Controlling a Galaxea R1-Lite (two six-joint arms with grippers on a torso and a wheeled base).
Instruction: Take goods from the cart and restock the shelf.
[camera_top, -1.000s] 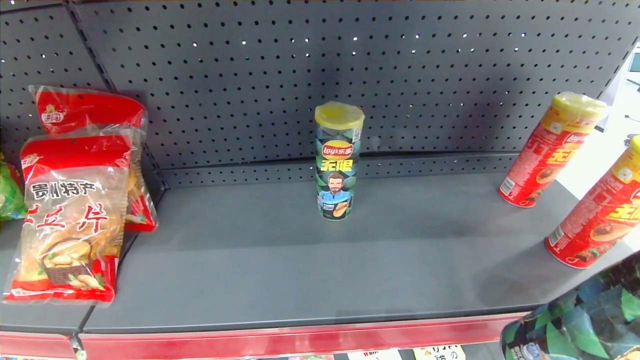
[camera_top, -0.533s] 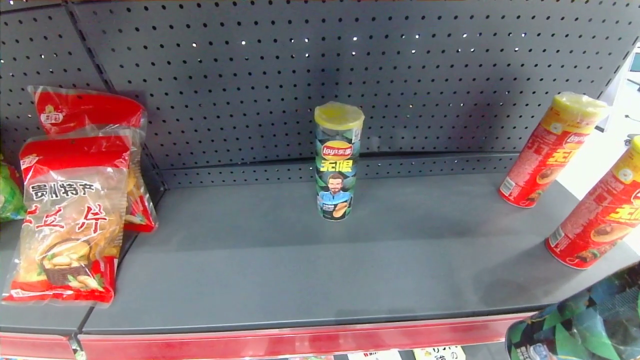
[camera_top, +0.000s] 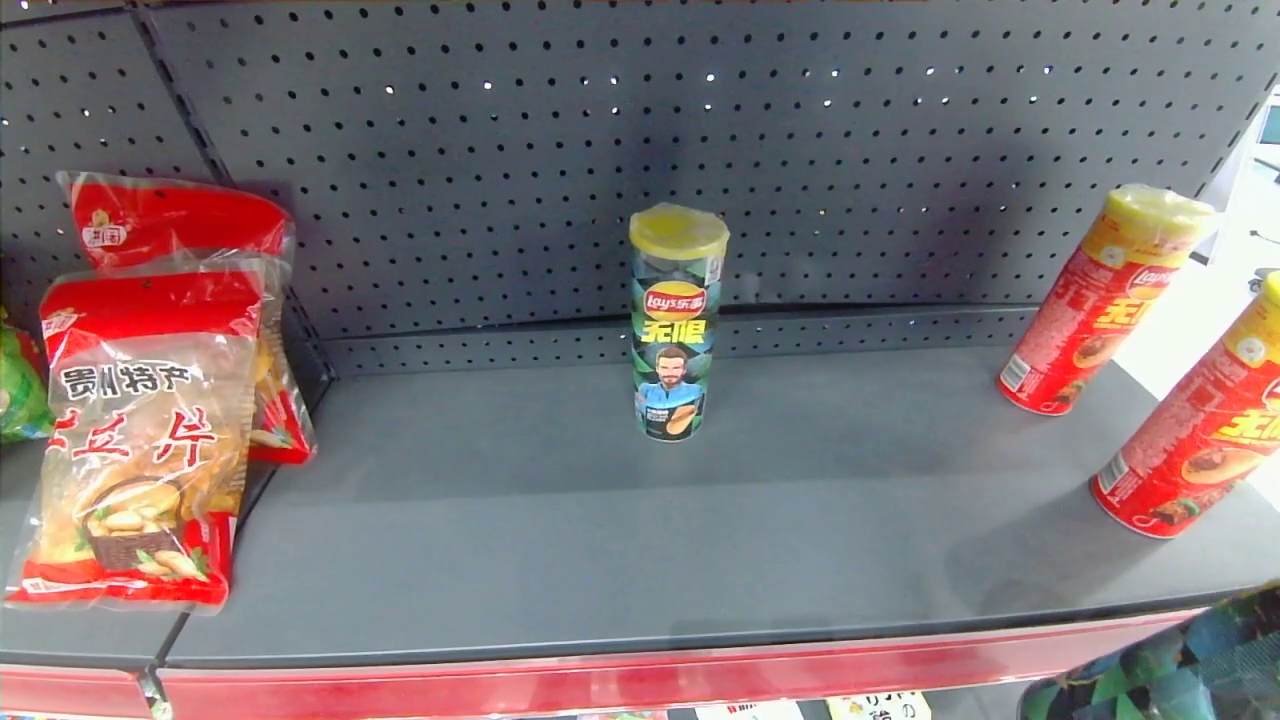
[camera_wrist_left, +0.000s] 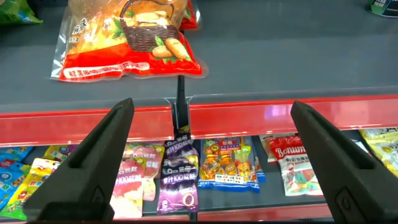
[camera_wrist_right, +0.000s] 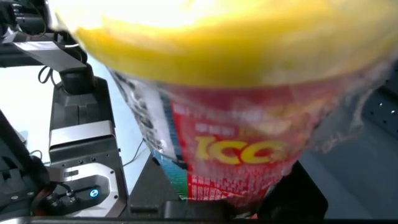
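chips can sinks below the shelf's front right corner

over the last second the patterned chips can (camera_top: 1180, 665) in the right gripper (camera_wrist_right: 230, 202) has dropped from overlapping the shelf (camera_top: 600, 560) at its front right corner to just under the red front edge. the fingers are mostly hidden behind it but appear pinched around its body. nothing on the shelf has shifted: the matching can (camera_top: 675, 330) stands mid-shelf near the back edge, two red cans (camera_top: 1100, 300) stand at the right edge and snack bags (camera_top: 130, 440) lie at the left edge. the left gripper (camera_wrist_left: 211, 102) hangs spread and empty before the front edge. placement looks not yet begun, so the can likely needs raising again.
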